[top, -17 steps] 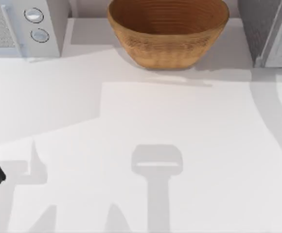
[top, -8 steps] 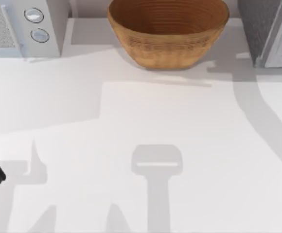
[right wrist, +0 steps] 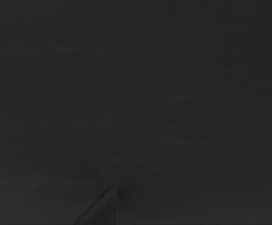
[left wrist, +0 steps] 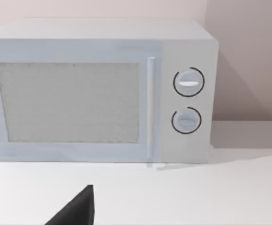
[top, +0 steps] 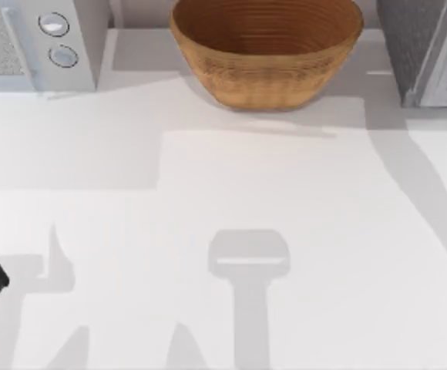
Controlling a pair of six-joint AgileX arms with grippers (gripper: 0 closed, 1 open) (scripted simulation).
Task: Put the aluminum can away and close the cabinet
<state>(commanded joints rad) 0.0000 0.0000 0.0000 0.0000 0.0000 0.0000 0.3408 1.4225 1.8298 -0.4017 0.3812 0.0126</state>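
- White tabletop [top: 300, 231], grey shadows across it
- Microwave [top: 35, 42] at far-left corner, 2 dials, door shut
- Woven basket [top: 266, 50] mid far edge
- Grey cabinet [top: 428, 50] far-right corner
- Pinkish wall [left wrist: 244, 56] behind
- R wrist view dark

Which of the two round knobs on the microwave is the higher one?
The knob with the white horizontal bar sits higher on the microwave; the other knob is directly below it.
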